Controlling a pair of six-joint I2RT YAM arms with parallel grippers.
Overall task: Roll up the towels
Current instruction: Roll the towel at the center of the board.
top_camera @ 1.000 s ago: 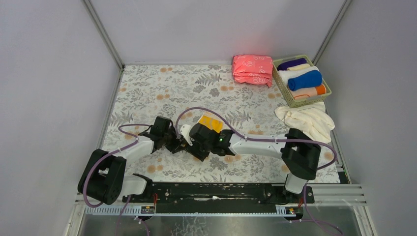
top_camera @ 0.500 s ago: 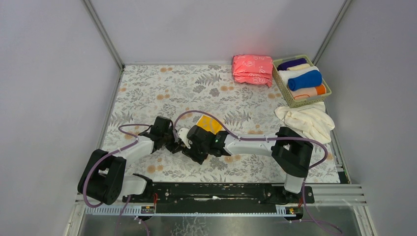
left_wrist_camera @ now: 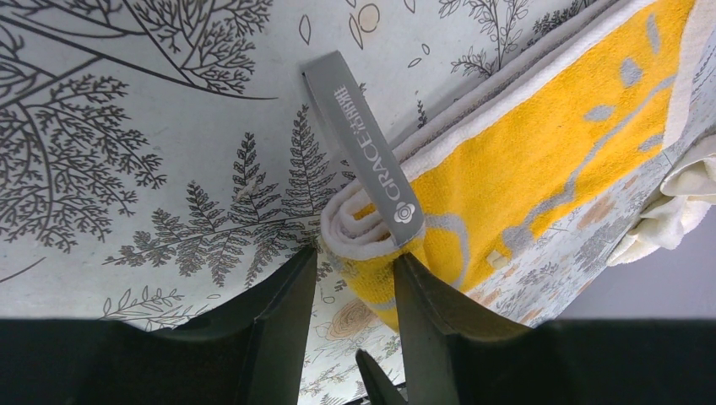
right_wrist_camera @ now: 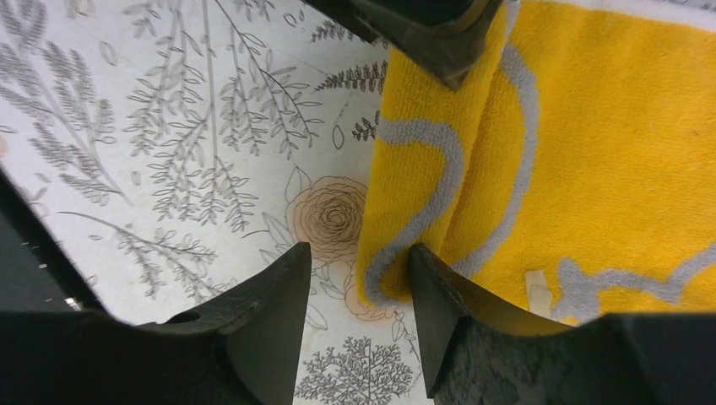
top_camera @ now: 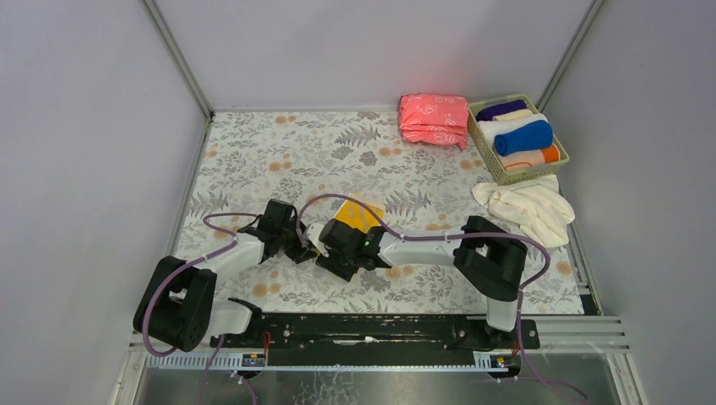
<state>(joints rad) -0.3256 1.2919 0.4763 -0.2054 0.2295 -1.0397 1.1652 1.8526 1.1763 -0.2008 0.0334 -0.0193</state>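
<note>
A yellow towel with grey print [top_camera: 360, 215] lies mid-table, its near end rolled up. In the left wrist view the roll's white-lined end [left_wrist_camera: 363, 228] sits at my left gripper [left_wrist_camera: 355, 278], which is open with one finger beside the roll and the other finger [left_wrist_camera: 426, 312] over it. A grey label [left_wrist_camera: 359, 156] sticks out of the roll. In the right wrist view the towel's rolled edge [right_wrist_camera: 405, 211] lies between the jaws of my open right gripper [right_wrist_camera: 359, 278]. In the top view both grippers, left [top_camera: 301, 246] and right [top_camera: 329, 251], meet at the roll.
A green basket [top_camera: 529, 174] at the back right holds rolled towels, among them a blue one [top_camera: 523, 137]. A folded pink stack [top_camera: 433, 119] lies beside it. Loose cream-white towels [top_camera: 523, 207] lie in front of the basket. Grey walls stand on three sides.
My right arm has swung left, its elbow moving toward the centre, and its gripper has come down at the roll. The left arm has stayed in place.
</note>
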